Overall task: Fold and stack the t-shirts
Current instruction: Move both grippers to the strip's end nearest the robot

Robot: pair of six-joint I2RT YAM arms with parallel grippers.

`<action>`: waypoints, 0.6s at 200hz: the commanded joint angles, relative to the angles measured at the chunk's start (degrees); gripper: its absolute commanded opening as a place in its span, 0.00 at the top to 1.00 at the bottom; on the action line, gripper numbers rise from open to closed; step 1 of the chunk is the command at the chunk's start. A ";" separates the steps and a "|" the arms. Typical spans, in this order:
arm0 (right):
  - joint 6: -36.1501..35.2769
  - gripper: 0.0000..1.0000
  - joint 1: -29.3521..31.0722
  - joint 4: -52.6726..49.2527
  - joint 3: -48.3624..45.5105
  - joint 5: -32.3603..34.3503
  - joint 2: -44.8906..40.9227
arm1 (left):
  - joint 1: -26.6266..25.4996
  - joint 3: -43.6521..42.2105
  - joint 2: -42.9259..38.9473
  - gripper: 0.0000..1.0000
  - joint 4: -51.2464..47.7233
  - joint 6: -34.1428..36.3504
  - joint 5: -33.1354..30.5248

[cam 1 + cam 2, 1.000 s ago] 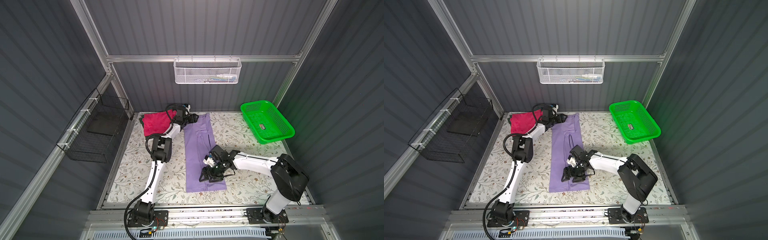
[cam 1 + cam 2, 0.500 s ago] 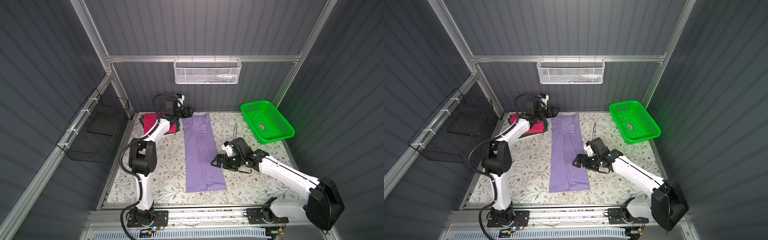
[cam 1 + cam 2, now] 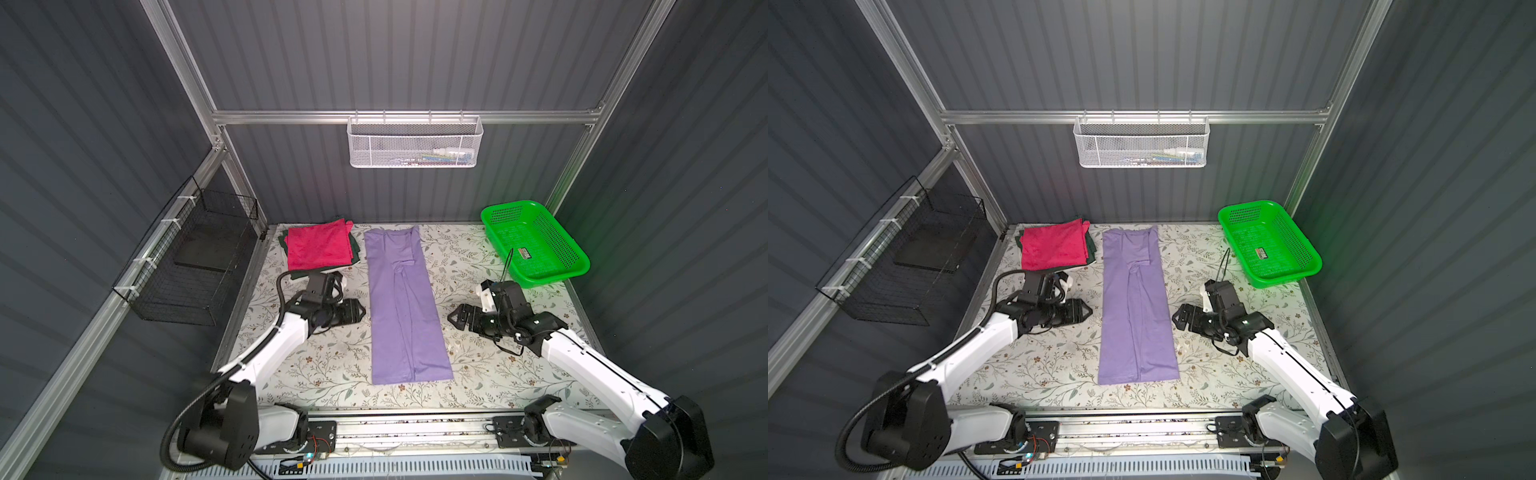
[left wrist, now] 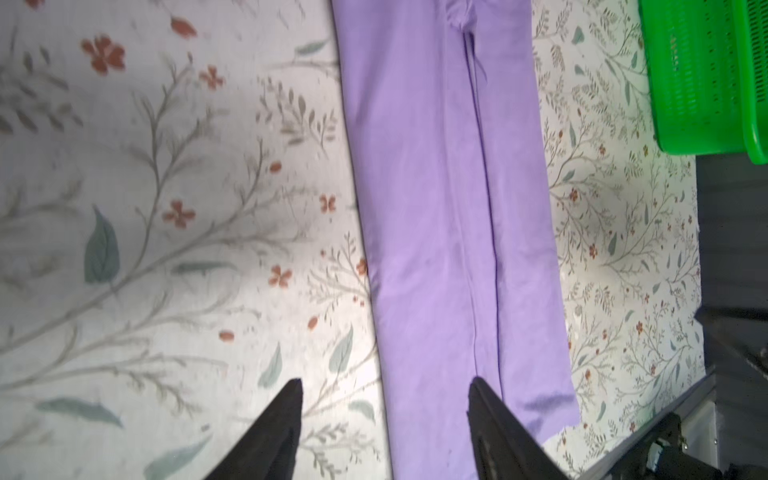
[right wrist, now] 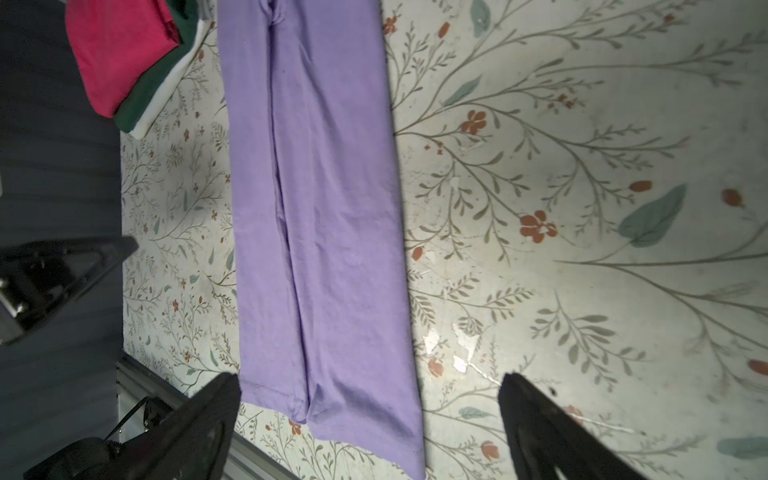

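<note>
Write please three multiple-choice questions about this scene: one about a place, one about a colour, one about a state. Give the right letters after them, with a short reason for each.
1. Where on the table does the green basket stand?
A. front left corner
B. in the middle
C. back right corner

2. Which colour is the shirt on top of the folded pile?
A. pink
B. yellow
C. purple

3. In what state is the right gripper?
A. shut on the purple shirt
B. open, holding nothing
C. shut on the basket

Answers:
1 C, both top views show it in the far corner, on the right arm's side.
2 A, pink cloth covers the dark green shirt beneath.
3 B, the right wrist view shows its jaws wide apart with nothing gripped.
</note>
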 commanded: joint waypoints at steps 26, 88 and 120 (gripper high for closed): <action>2.11 0.03 -0.14 1.09 -7.14 -3.39 -2.86 | -4.83 -12.27 -6.43 0.39 0.22 -12.36 2.41; 10.46 0.17 5.06 3.36 -20.25 -3.39 -10.55 | -7.79 -18.70 -10.75 0.47 -3.16 -15.85 7.27; 14.47 0.21 10.68 3.62 -23.71 -3.41 -10.59 | -8.32 -23.18 -14.35 0.51 -3.42 -18.41 10.27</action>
